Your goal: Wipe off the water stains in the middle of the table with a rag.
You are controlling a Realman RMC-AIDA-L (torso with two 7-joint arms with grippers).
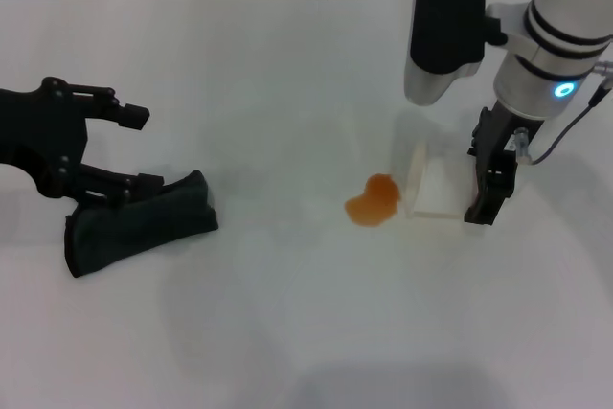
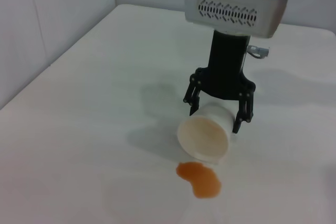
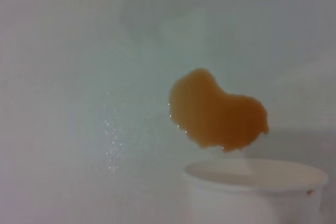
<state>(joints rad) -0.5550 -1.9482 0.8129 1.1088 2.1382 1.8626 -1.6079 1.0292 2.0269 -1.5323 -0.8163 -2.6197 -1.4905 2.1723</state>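
Observation:
The water stains [image 1: 375,200] are a small orange-brown puddle in the middle of the white table [image 1: 287,332]; they also show in the left wrist view [image 2: 199,178] and the right wrist view [image 3: 215,114]. The dark green-black rag [image 1: 134,222] lies on the table at the left. My left gripper [image 1: 148,148] is open just behind the rag, its lower finger [image 1: 134,182] at the rag's far edge. My right gripper [image 1: 479,200] is shut on a white paper cup [image 1: 436,189] tipped on its side, its mouth next to the puddle [image 2: 205,137].
The cup's rim [image 3: 254,174] lies just beside the puddle. The right arm's white wrist housing [image 1: 441,35] hangs above the table behind the cup. A wall edge runs along the table's far side.

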